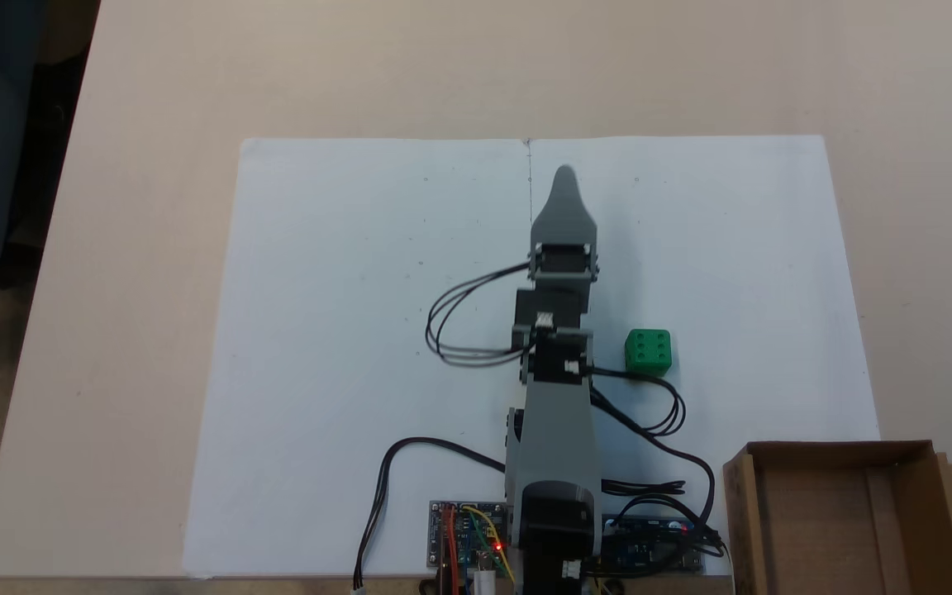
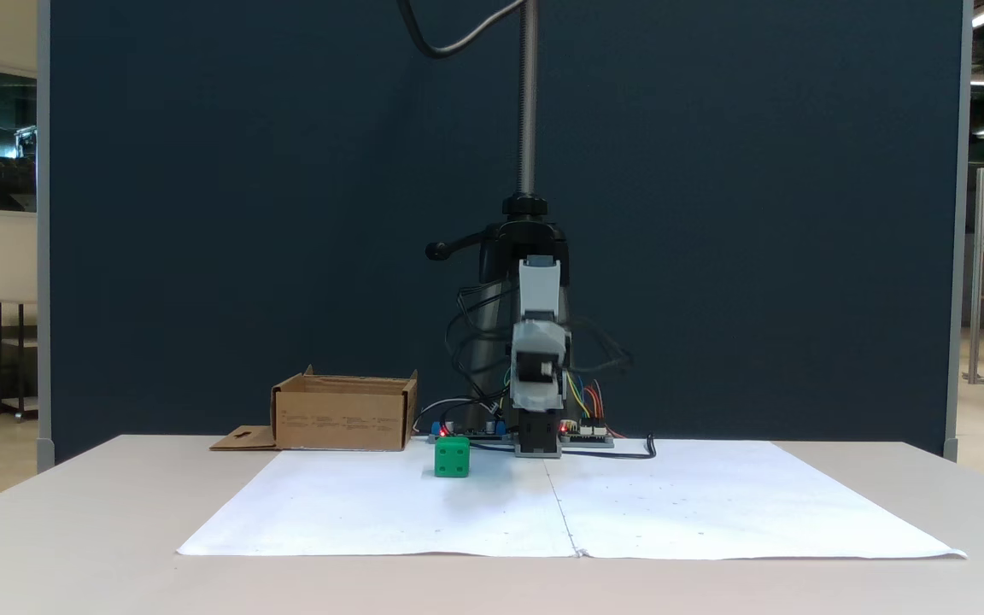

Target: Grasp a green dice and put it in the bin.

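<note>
Cubic green dice [image 1: 649, 351] beside corrugated cardboard bin [image 1: 782, 529].

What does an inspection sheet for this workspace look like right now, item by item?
Surface: pale table with a white paper sheet laid under the arm.
Job's things: green dice on the paper, six pips up, beside the arm and untouched; cardboard box open at the table corner, nothing visible inside.
Clutter: nothing seen.
End effector: end effector points away from the base over the paper, off the dice; only one tip shows, so open or shut cannot be told.
Cables: black cables loop off the arm; circuit board with coloured wires and a red light at the base.
Surroundings: dark blue partition behind; camera pole above the base.
</note>
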Motion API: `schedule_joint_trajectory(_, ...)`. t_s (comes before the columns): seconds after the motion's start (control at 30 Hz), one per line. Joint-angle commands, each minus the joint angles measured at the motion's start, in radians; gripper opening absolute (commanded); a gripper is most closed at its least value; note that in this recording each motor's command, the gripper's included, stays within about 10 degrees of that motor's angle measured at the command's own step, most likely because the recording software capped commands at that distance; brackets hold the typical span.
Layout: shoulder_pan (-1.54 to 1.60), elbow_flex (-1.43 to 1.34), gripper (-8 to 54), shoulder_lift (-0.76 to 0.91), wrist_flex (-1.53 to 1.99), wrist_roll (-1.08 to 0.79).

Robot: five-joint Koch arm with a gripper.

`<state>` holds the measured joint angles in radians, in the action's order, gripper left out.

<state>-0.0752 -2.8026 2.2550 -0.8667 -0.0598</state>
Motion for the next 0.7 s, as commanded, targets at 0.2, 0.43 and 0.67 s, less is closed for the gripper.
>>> schedule_joint_trajectory(0.2, -0.041, 0.241, 43.0, 0.114, 0.54, -0.04)
schedule_joint_trajectory(0.43, -0.069, 0.411, 43.5, 0.115, 0.989, -0.032)
schedule_joint_trajectory(0.67, -0.126, 0.575, 44.2, 0.115, 1.362, 0.094)
